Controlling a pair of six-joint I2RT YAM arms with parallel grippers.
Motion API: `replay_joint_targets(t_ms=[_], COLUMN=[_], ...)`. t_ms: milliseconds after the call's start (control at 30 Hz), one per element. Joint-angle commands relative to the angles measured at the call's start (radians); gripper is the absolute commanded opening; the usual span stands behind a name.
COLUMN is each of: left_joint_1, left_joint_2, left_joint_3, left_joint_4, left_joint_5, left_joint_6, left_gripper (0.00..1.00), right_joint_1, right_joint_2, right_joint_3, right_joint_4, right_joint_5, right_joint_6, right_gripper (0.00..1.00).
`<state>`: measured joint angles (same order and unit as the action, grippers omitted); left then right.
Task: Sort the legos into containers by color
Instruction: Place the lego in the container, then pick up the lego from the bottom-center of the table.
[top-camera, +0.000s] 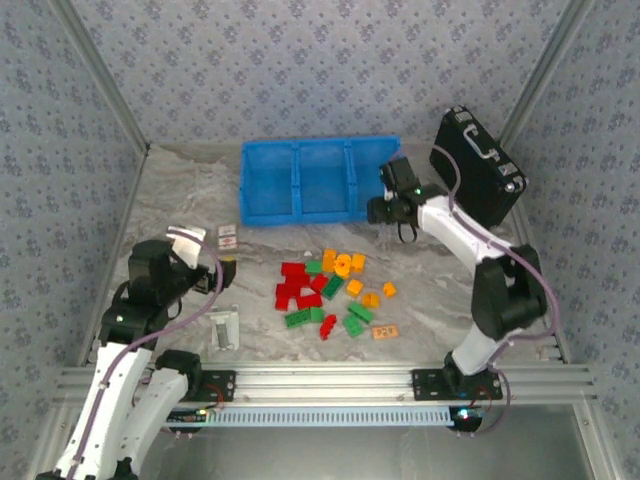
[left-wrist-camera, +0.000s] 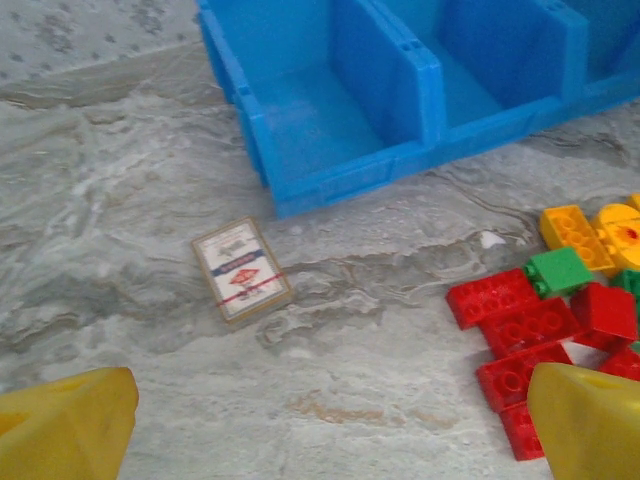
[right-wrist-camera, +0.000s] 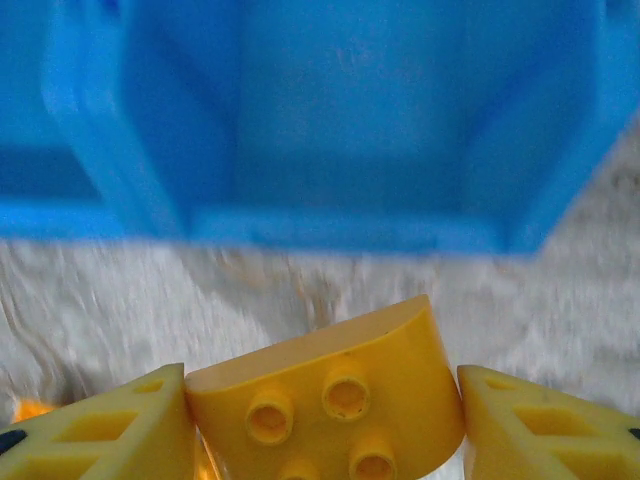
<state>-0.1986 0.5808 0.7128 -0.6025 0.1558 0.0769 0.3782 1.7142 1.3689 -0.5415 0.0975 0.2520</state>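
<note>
The right gripper (top-camera: 386, 209) is clamped on an orange-yellow brick (right-wrist-camera: 330, 400), a half-round piece with its studs facing the wrist camera, pinched between the two yellow fingers (right-wrist-camera: 105, 430). It hangs above the table (top-camera: 180, 190) at the near right corner of the blue tray (top-camera: 268, 215), and in the right wrist view the tray's right compartment (right-wrist-camera: 350, 110) lies straight ahead of the brick, just beyond the near wall. The tray sits at the far middle of the table, its three compartments side by side. The rest of the legos (top-camera: 328, 290) lie in a loose heap near the middle of the table: red ones to the left, orange-yellow ones on the far right side, green ones scattered among them. The left gripper (top-camera: 224, 270) stands with its jaws spread wide and holds nothing, just left of the heap; the red bricks (left-wrist-camera: 530, 335) are by its right fingertip in the left wrist view. A card pack (left-wrist-camera: 242, 270) lies between that gripper and the tray. A black case (top-camera: 478, 165) stands at the far right, a pale-orange tag (top-camera: 385, 331) lies near and right of the heap, and a metal bracket (top-camera: 224, 328) lies near left.
</note>
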Motion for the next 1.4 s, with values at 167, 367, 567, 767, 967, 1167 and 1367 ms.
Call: replay_joint_targets(t_ms=[167, 367, 567, 767, 967, 1167, 1367], left_joint_1=[-0.007, -0.009, -0.01, -0.01, -0.01, -0.012, -0.017], left_joint_2=[-0.041, -0.097, -0.173, -0.187, -0.148, -0.105, -0.062], left_joint_3=[-0.027, -0.013, -0.024, -0.027, -0.015, -0.031, -0.054], left_joint_4=[0.003, -0.069, -0.071, -0.072, -0.063, -0.005, 0.068], left_joint_5=[0.083, 0.071, 0.074, 0.074, 0.102, 0.126, 0.166], left_joint_6=[-0.037, -0.051, -0.077, -0.079, -0.06, -0.043, -0.062], left_gripper=[1.0, 1.0, 1.0, 1.0, 1.0, 1.0, 1.0], right_joint_1=[-0.047, -0.058, -0.081, -0.092, -0.081, -0.003, 0.076], right_joint_2=[0.323, 0.459, 0.494, 0.496, 0.378, 0.062, -0.271], right_joint_3=[0.406, 0.577, 0.596, 0.604, 0.512, 0.153, -0.259], right_joint_4=[-0.008, -0.038, -0.01, -0.018, -0.019, -0.005, -0.01], right_joint_5=[-0.016, -0.03, -0.028, -0.034, -0.033, -0.035, 0.028], right_joint_6=[-0.045, -0.049, -0.028, -0.038, -0.064, -0.077, 0.005], right_gripper=[0.61, 0.61, 0.61, 0.72, 0.88, 0.94, 0.91])
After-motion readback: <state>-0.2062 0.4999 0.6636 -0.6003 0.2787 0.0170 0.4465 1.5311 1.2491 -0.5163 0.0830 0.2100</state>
